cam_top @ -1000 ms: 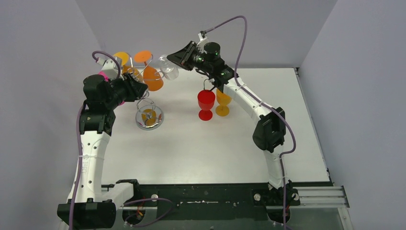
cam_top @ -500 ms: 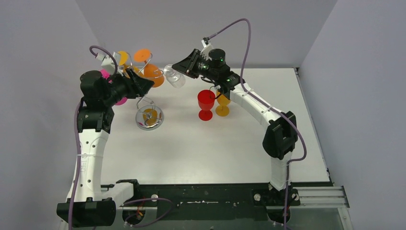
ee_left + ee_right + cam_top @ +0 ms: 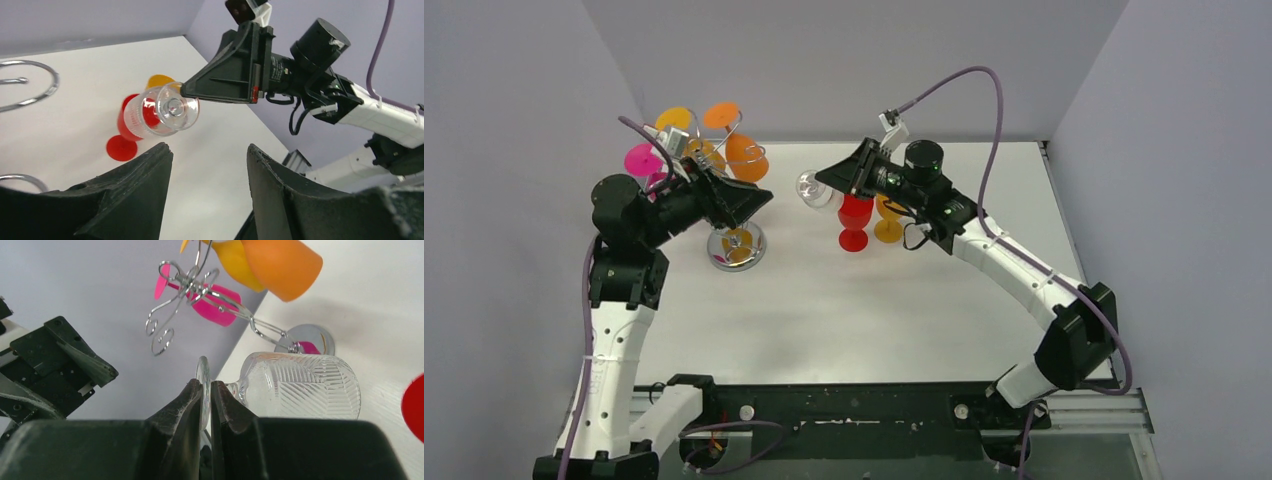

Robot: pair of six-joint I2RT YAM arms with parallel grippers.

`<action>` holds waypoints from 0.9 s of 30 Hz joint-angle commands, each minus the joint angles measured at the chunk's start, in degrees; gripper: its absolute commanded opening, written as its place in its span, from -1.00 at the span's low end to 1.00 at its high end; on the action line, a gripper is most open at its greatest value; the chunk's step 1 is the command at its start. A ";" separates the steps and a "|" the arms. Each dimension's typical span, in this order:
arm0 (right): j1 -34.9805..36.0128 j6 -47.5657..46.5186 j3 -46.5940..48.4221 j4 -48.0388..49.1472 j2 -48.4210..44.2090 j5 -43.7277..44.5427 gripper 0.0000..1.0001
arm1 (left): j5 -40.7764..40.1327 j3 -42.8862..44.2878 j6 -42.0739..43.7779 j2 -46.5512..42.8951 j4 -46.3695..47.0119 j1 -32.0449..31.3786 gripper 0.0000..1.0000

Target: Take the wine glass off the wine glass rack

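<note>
The clear ribbed wine glass (image 3: 812, 190) hangs in the air, off the wine glass rack (image 3: 736, 245), lying sideways above the table. My right gripper (image 3: 839, 178) is shut on the thin round foot of the glass (image 3: 202, 375), with the bowl (image 3: 300, 385) sticking out to one side. In the left wrist view the same glass (image 3: 162, 110) floats in front of the right gripper. My left gripper (image 3: 759, 198) stands open beside the rack with nothing between its fingers (image 3: 150, 175). The rack's scroll arms (image 3: 165, 330) still carry coloured glasses.
An orange glass (image 3: 744, 155) and a pink one (image 3: 644, 160) hang on the rack. A red glass (image 3: 854, 215) and a yellow-orange glass (image 3: 887, 218) stand upright on the white table (image 3: 844, 310), right under the right gripper. Grey walls close in the left, back and right sides.
The right gripper has carried the clear glass away from the rack, rightward and toward the table's middle. The left gripper has opened and swung right, past the rack.
</note>
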 commanded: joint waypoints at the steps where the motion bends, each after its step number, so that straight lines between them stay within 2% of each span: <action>1: 1.49 -4.43 -4.88 5.71 -9.14 -1.18 -1.00 | 0.96 -4.57 -1.03 -3.43 3.89 -5.59 0.09; 7: 4.48 -7.52 -12.02 3.16 -15.09 -1.55 -1.00 | -5.41 -14.57 -2.75 -7.35 6.87 -13.26 0.08; 10: 5.78 -8.19 -14.61 2.90 -17.08 -0.84 -1.00 | -5.69 -18.69 -5.78 -8.62 10.35 -14.53 0.04; 14: 6.22 -8.27 -17.14 3.34 -17.93 -0.36 -1.00 | -6.65 -21.44 -6.87 -10.18 10.63 -15.16 0.01; 23: 6.19 -8.47 -22.16 9.57 -17.64 -3.52 -1.00 | -0.67 -32.70 -18.64 -10.90 26.99 -15.16 -0.07; 27: 5.77 -8.40 -23.50 12.46 -16.92 -5.78 -1.00 | 0.65 -35.79 -19.57 -11.29 28.13 -15.16 -0.07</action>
